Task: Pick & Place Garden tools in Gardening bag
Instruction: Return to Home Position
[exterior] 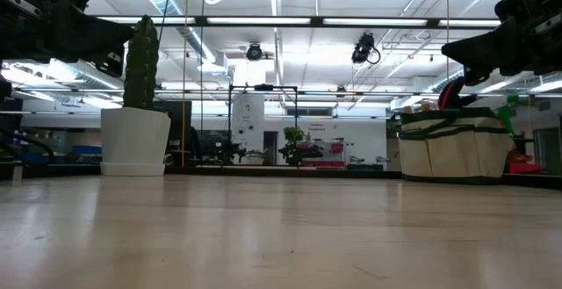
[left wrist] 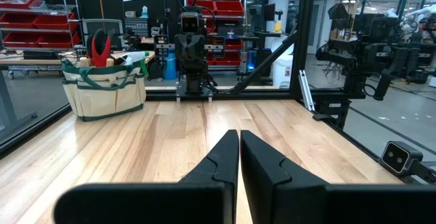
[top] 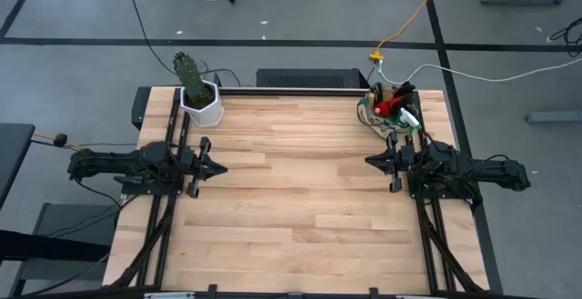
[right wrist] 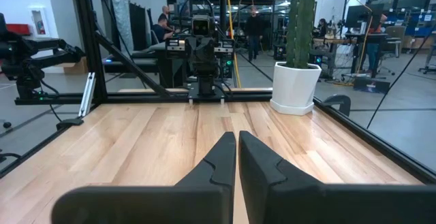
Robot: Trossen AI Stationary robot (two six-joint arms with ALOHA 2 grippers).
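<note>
Where the gardening bag (top: 389,108) sits, at the table's far right corner just ahead of the right arm, you get three different reads on it. From the high view you look down into it: red gloves (top: 389,105) and a dark handle poke out the top, w/ a bit of green and white at the near edge, but you can't sort the items one from another. The low view gives you its side instead: beige fabric, dark green trim, standing upright on the wood, a red piece and the green sprayer (exterior: 507,113) rising above the rim. The left wrist view shows it from across the table, w/ red-and-dark handles standing up out of it.

Right gripper (top: 371,161) hovers over the table's right side, near the bag but apart from it, fingers pressed together, holding nothing; its own wrist view shows that plainly. Left gripper (top: 221,167) mirrors it on the left side, also closed and empty, fingertips meeting in its wrist view.

The white pot w/ cactus (top: 200,101) stands at the far left corner. Only the right wrist view shows you people in the room behind the table (top: 300,199); the low view shows just the arms' dark undersides at top.
</note>
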